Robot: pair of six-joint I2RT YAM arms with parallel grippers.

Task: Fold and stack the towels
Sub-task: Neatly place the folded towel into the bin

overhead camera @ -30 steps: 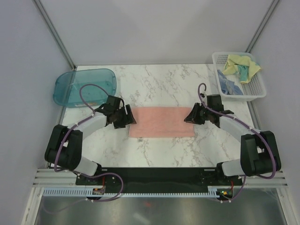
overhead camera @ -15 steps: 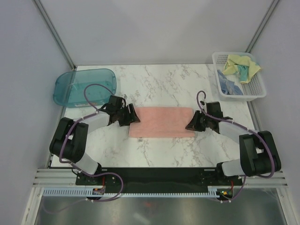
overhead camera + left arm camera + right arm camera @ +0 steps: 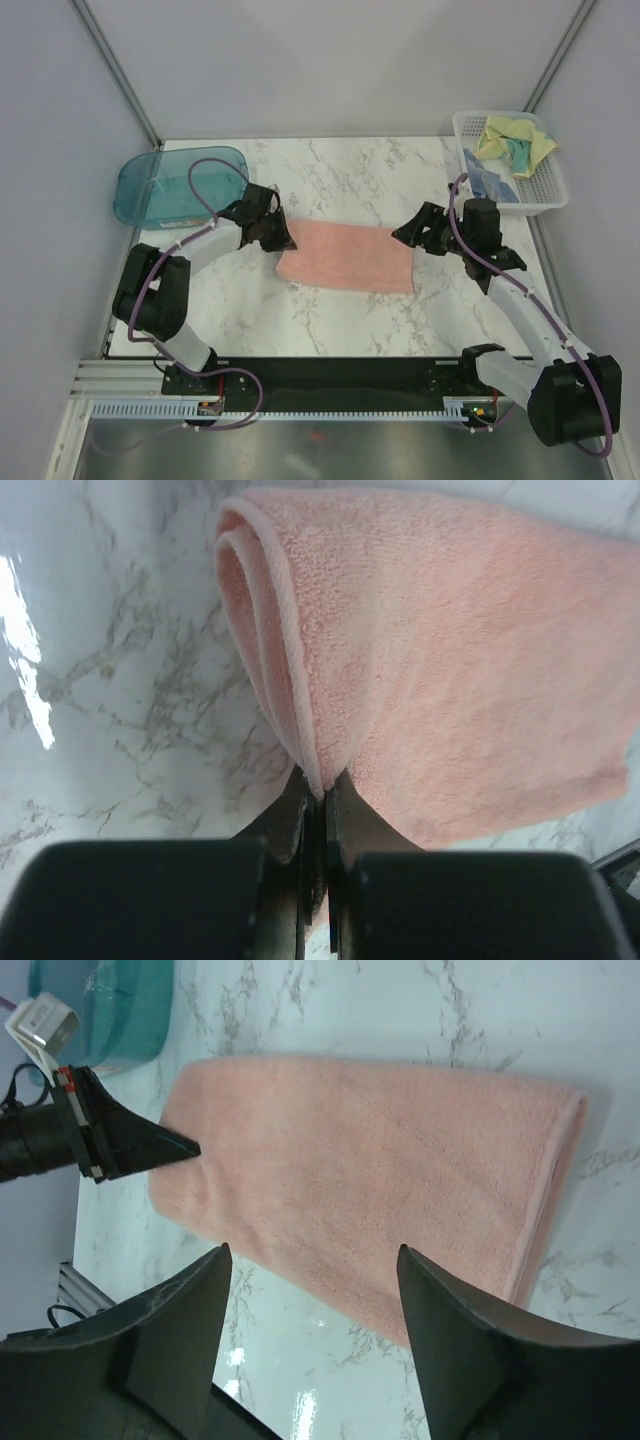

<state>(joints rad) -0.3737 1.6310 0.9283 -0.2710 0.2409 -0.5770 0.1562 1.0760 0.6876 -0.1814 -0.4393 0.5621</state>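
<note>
Item 1: salmon-pink towel [image 3: 345, 256], folded to a long rectangle, lying approx. centre of the marble table [image 3: 350, 330], long axis L–R, slightly skewed, between the two arms. Wrist views show its looped double layer at the left end [image 3: 450, 660] and a hemmed right edge [image 3: 380, 1160]. Item 2: left gripper [image 3: 281, 239], low at the middle of the towel's left end; fingers pressed together w/ the towel's edge pinched between them, no gap visible [image 3: 318, 792]. Its dark tip also shows in the right wrist view [image 3: 186, 1146], touching the towel's left end. Item 3: right gripper [image 3: 411, 238], at the towel's right end, fingers spread wide & holding nothing; in its own view [image 3: 312, 1252] both fingers frame the towel from above w/o contact. Item 4: white mesh basket [image 3: 553, 192], far-right corner of table, well apart from the pink towel. Contents: pale yellow towel w/ teal panel [image 3: 515, 140], bunched on top toward the back; light blue towel [image 3: 488, 184], crumpled, nearer the front-left, wholly inside the basket. Both unfolded. Item 5: teal translucent tray [image 3: 180, 185], far-left of table, behind the left arm, near but not touching the pink towel; also seen top-left in the right wrist view [image 3: 110, 1010].
</note>
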